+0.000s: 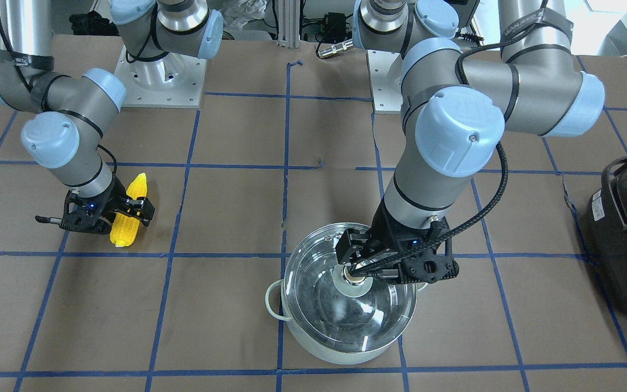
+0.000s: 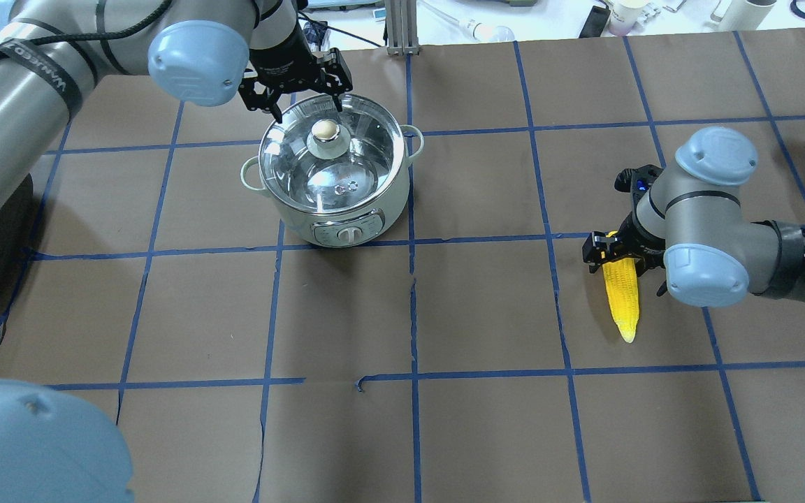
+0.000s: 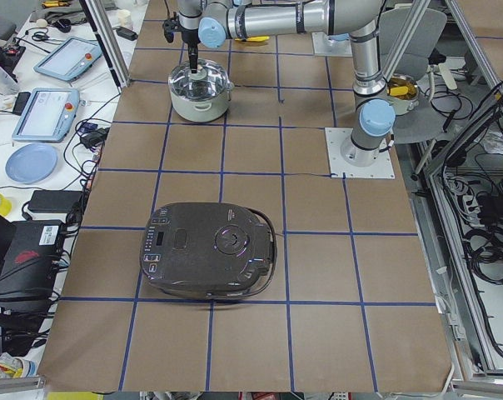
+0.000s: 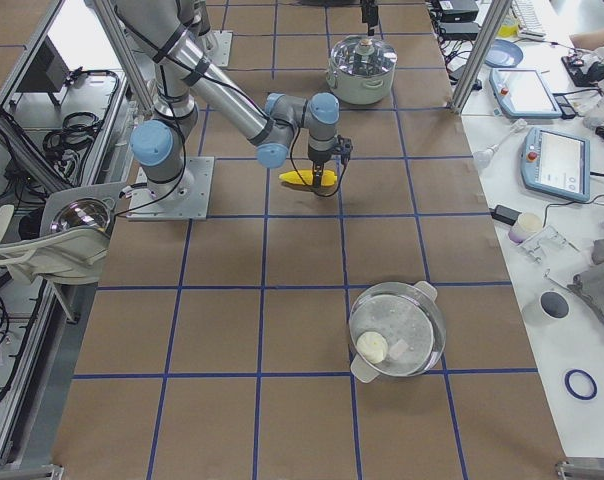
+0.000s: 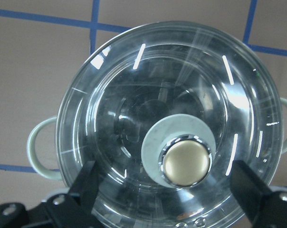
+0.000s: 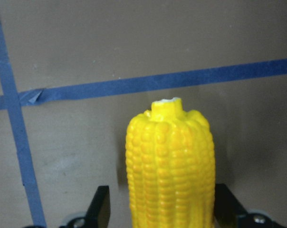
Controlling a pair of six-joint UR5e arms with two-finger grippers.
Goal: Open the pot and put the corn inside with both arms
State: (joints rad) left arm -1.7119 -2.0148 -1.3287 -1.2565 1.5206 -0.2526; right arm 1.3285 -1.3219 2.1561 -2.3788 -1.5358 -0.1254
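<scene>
Left gripper [image 2: 307, 110] spread wide above the far pot's gold knob [image 5: 186, 164]; right gripper [image 6: 162, 209] parted, straddling the corn [image 6: 169, 161].

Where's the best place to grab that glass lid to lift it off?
By the gold knob at the centre of the lid, coming straight down from above. Its glass is wide and smooth, while the knob stands up, narrow enough for two fingers. The left gripper is open either side of it.
</scene>
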